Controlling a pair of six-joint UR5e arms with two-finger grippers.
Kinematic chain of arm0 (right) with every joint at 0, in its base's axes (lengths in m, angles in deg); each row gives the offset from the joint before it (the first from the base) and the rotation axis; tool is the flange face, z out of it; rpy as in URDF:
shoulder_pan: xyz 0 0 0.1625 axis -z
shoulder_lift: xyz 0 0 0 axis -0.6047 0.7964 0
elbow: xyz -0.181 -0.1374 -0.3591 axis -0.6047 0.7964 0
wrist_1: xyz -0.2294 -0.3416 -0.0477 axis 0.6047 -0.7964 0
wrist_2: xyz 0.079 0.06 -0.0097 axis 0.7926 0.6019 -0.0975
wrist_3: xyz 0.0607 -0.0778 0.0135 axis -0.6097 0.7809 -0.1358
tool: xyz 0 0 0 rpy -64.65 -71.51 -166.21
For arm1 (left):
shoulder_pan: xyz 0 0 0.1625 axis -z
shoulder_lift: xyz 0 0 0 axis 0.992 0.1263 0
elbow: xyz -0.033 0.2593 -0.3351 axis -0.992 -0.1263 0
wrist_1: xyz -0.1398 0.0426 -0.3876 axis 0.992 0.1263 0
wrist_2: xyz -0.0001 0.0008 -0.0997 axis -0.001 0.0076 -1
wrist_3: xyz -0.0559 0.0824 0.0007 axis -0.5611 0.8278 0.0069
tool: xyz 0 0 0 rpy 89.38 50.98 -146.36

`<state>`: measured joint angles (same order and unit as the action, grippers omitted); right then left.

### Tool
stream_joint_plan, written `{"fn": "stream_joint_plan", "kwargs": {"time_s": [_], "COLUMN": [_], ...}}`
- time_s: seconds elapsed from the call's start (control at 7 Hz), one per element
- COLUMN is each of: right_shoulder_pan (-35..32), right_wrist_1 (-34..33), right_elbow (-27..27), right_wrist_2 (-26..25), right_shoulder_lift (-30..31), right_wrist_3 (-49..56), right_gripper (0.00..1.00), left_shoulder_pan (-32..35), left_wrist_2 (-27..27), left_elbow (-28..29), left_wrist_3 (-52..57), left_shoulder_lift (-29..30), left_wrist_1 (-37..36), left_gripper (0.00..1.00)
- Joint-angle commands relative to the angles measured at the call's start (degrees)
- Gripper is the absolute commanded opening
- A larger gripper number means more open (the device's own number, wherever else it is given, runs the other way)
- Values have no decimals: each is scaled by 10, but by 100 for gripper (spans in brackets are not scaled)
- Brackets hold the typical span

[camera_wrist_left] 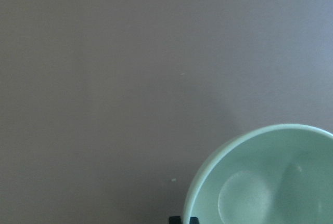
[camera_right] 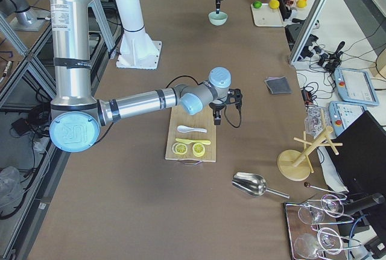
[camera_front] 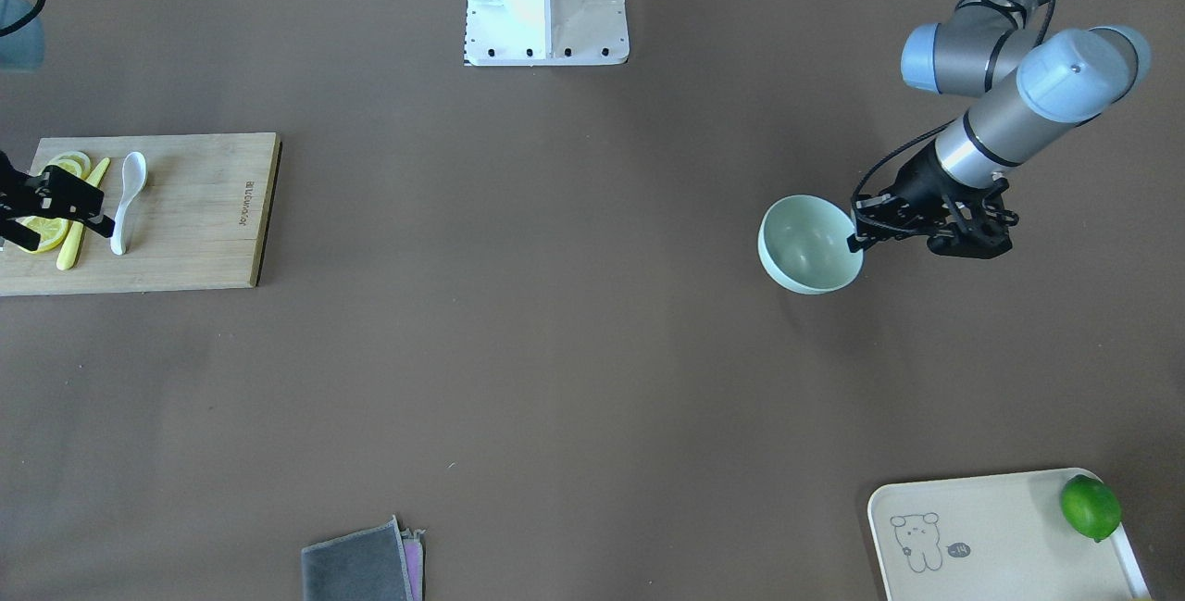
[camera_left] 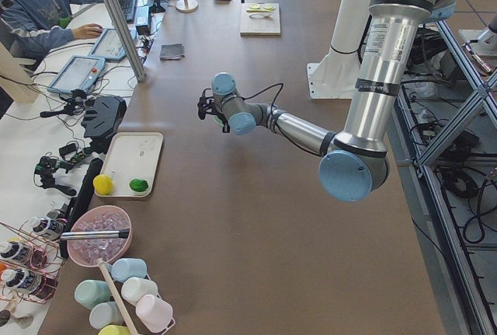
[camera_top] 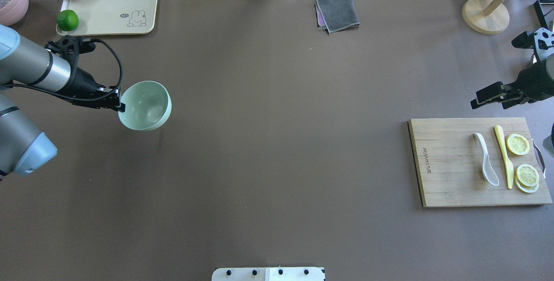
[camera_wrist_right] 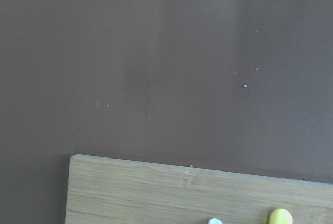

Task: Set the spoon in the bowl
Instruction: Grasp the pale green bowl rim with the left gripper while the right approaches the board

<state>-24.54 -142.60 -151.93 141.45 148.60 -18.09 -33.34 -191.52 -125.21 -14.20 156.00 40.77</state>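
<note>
Seen from overhead, our left pincer (camera_top: pixel 117 104) pinches the bowl (camera_top: pixel 147 108) at its nine-o'clock rim, presumably to carry it across; our right pincer (camera_top: pixel 490 102) hangs spread wide at twelve o'clock of the spoon (camera_top: pixel 485 164), which lies untouched on the board (camera_top: pixel 450 177).

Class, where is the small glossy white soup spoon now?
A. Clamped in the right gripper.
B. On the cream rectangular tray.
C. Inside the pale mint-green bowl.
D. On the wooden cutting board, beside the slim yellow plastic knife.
D: the small glossy white soup spoon lies on the wooden cutting board, next to the slim yellow plastic knife.
</note>
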Motion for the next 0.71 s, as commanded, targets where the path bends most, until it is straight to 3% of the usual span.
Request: {"fn": "stream_joint_plan", "kwargs": {"time_s": [0.0,0.14,0.29,0.57], "right_shoulder_pan": [37,44,59,72], "right_wrist_1": [26,26,25,25], "right_elbow": [-1,-1,2,2], "right_wrist_2": [-11,-11,-13,-28], "right_shoulder_lift": [29,34,39,55], "right_wrist_3": [-27,-27,-23,-21], "right_gripper": [100,100,100,99], "left_shoulder_pan": [-90,-112,-164,-210], "left_wrist_2": [70,110,165,201], "left_elbow": [-9,-15,-13,-11], "left_wrist_3": [-128,-138,-157,-169], "left_shoulder_lift": [81,143,171,185], "left_wrist_1": [-29,-114,-145,-147], "left_gripper": [0,0,0,0]}}
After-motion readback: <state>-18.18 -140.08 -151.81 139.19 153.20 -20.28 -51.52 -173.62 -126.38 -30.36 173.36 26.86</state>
